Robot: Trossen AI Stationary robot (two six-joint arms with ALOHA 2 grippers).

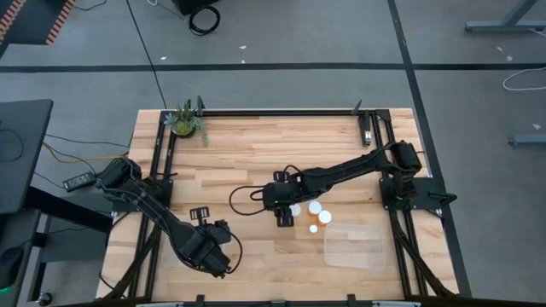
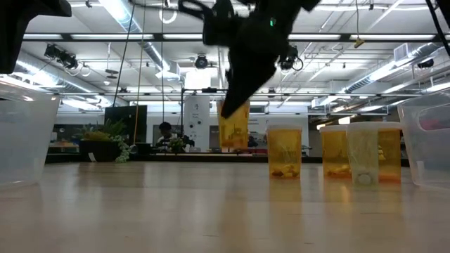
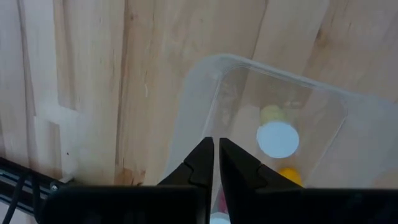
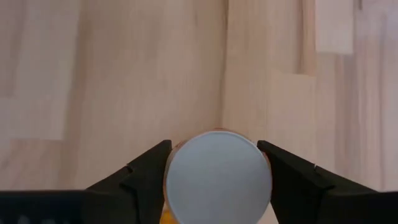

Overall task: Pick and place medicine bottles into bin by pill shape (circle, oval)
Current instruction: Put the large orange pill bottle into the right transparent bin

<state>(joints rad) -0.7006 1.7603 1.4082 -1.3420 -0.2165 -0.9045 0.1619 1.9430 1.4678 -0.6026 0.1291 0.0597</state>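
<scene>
above table, right pincer (image 4: 217,163) holds bottle (image 2: 233,125); three bottles (image 2: 285,152) beside; left pincer (image 3: 216,149) narrow.

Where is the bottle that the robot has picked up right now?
The bottle hangs above the table in the right gripper, near mid-table, left of the bottles standing on the wood.

No words, numbers or brands can be read in any view. The bottle (image 4: 218,175) held between the right gripper's (image 4: 217,177) fingers bears no readable label.

potted plant (image 1: 186,120), black cable (image 1: 205,17); wooden table (image 1: 256,145)
</scene>
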